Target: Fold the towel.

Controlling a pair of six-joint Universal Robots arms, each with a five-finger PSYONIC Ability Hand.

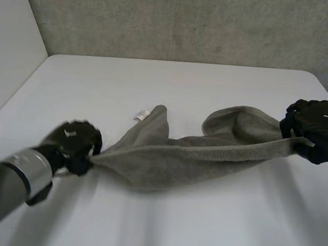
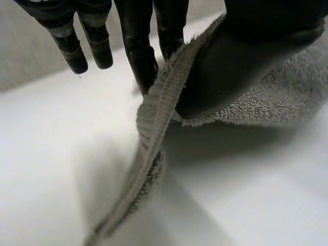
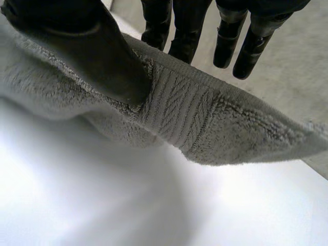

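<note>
One white table [image 1: 183, 85], grey towel [image 1: 167, 157] strung across its middle btwn the two hands. Ends are lifted, belly sags onto the surface, bunched & twisted, not flat. Left hand [image 1: 72, 145] clamps one end: its wrist view has the thumb pressing the hem [image 2: 154, 118] against a finger, other fingers straight and free. Right hand [image 1: 315, 128] pinches the opposite end the same way, thumb on the woven band [image 3: 189, 113], fingers behind it. Small white tag [image 1: 141, 114] sits on the far flap, nearer the left hand. Step, I reckon: spreading out, pre-fold. Next calls for drawing the hands apart to take out the slack, then laying it flat w/o either pinch slipping.
</note>
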